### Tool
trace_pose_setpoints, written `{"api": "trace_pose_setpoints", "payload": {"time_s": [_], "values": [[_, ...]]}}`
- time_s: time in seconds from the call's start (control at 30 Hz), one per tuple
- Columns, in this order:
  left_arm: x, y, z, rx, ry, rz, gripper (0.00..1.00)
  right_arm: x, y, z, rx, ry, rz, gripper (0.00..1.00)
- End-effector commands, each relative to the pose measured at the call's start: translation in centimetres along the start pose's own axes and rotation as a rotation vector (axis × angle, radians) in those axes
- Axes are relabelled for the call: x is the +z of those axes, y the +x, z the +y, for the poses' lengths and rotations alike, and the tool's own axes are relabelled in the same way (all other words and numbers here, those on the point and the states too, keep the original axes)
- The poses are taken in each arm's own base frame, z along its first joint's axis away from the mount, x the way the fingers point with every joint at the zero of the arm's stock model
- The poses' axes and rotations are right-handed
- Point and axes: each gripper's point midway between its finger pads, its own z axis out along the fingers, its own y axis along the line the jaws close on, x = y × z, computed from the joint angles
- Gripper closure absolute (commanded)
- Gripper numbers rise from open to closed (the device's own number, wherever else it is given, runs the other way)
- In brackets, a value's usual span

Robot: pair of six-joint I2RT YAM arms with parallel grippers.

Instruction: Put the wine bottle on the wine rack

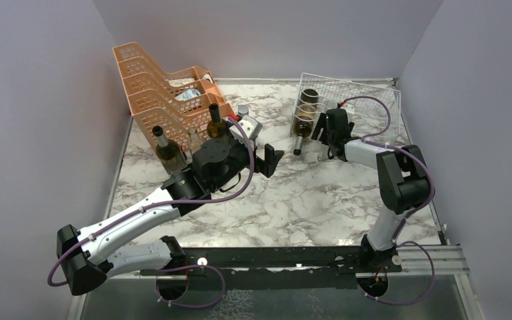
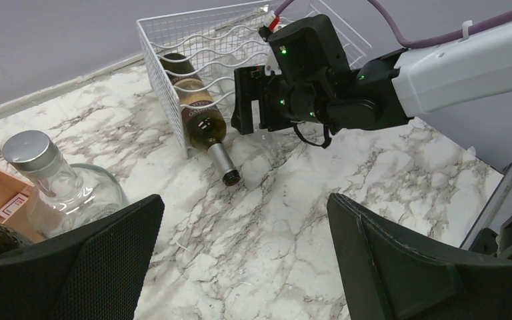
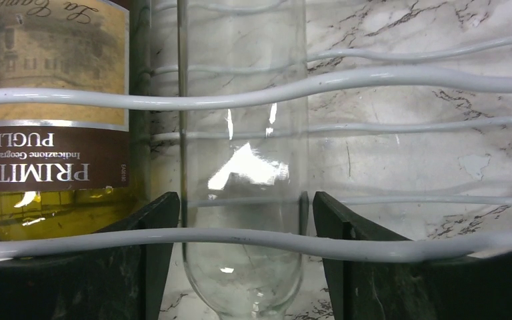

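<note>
The white wire wine rack (image 1: 350,93) stands at the back right, and its wavy wires (image 3: 387,80) cross the right wrist view. A clear glass wine bottle (image 3: 240,133) lies in one cradle. My right gripper (image 3: 239,200) straddles that bottle's shoulder, open, with a thin gap on each side. A labelled bottle (image 3: 53,133) lies in the neighbouring cradle with its neck (image 2: 223,163) sticking out over the table. My left gripper (image 2: 243,207) hovers open over bare marble, nothing between its fingers. The top view has it at mid-table (image 1: 273,160).
Orange perforated trays (image 1: 160,87) stand at the back left. Two dark bottles (image 1: 169,150) (image 1: 216,122) are upright in front of them. A clear bottle with a silver cap (image 2: 53,180) sits beside my left gripper. Purple walls close three sides.
</note>
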Motion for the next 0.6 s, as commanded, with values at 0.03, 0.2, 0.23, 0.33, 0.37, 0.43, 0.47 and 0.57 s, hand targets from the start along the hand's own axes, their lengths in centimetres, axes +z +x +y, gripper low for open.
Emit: {"api": "trace_pose_setpoints", "payload": {"time_s": [0.03,0.2,0.23,0.33,0.37,0.43,0.47,0.57], "values": [[-0.4,-1.6,-0.9,-0.01,0.037,-0.03,0.01,-1.2,-3.1,0.2,0.021,-0.006,-0.085,0.18],[-0.5,-1.9,-0.8,-0.009,0.033,-0.035,0.01,-2.9,-3.0,-0.3,0.033,-0.003,-0.057,0.15],[-0.4,-1.9,-0.8,-0.009,0.033,-0.034,0.01,-3.3,-2.8,-0.4,0.032,-0.001,-0.044,0.15],[-0.5,-1.9,-0.8,-0.013,0.032,-0.033,0.01,-4.5,-2.1,-0.8,0.019,-0.002,-0.002,0.15],[-0.5,-1.9,-0.8,-0.014,0.031,-0.033,0.01,-4.9,-1.8,-1.1,0.015,0.002,0.015,0.15],[-0.5,-1.9,-0.8,-0.018,0.029,-0.031,0.01,-5.8,-0.9,-1.5,0.002,0.006,0.054,0.15],[-0.5,-1.9,-0.8,-0.02,0.03,-0.032,0.01,-6.2,-0.3,-1.8,-0.006,0.009,0.078,0.15],[-0.7,-2.0,-0.7,-0.023,0.028,-0.035,0.01,-7.3,1.7,-2.2,-0.03,-0.004,0.158,0.16]]}}
